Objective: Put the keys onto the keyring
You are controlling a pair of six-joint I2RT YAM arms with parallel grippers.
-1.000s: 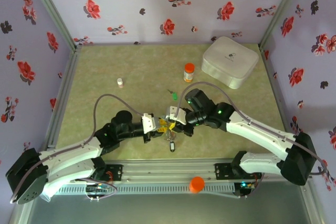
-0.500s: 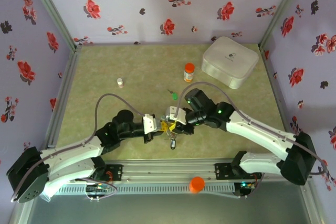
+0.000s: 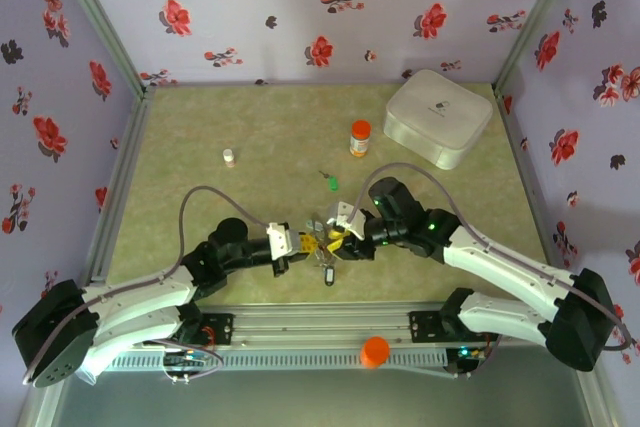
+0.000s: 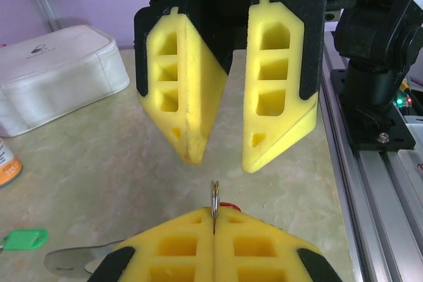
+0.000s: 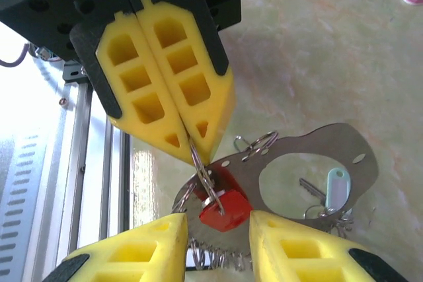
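Centrally, closed fingers meet open ones over the keyring (image 5: 344, 143).
Left fingers (image 5: 165, 90) pinch the red-tagged key (image 5: 225, 206) by its ring; right fingers (image 4: 291, 123) stand apart. White case (image 3: 438, 117) at two o'clock, mark unreadable; orange-capped bottle (image 3: 360, 137) at twelve.

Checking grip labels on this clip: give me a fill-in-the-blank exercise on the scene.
1. The left gripper is ___ on a thin metal ring.
2. The right gripper faces it with its jaws ___.
3. The loose key lying near the bottle has a ___ tag.
Missing words: shut; open; green.
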